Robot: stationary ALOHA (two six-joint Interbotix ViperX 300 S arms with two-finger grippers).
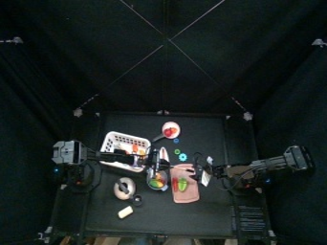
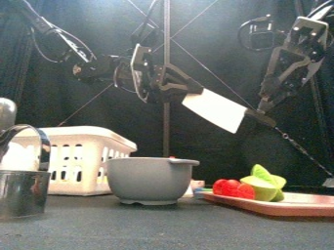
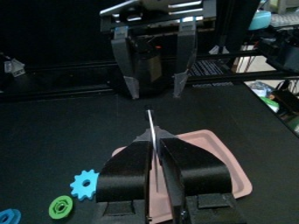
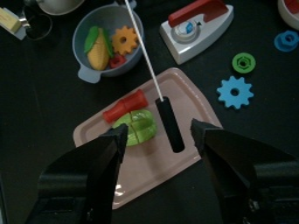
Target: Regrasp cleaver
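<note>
Black table (image 1: 96, 215) inside black curtains. Front view, nearest: metal cup (image 2: 20, 190) far left, white basket (image 2: 81, 158) behind it, grey bowl (image 2: 151, 180) centre, pink cutting board (image 2: 280, 202) right carrying red and green toy food. The cleaver (image 2: 217, 109) hangs in the air above the board, blade tilted, well clear of the table. Left gripper (image 3: 156, 168) is clamped on the cleaver, blade edge-on between its jaws. Right gripper (image 4: 162, 144) has its jaws spread wide, the black cleaver handle between them untouched. Right wrist view shows blue and green gears (image 4: 237, 90) beside the board and food inside the bowl.
</note>
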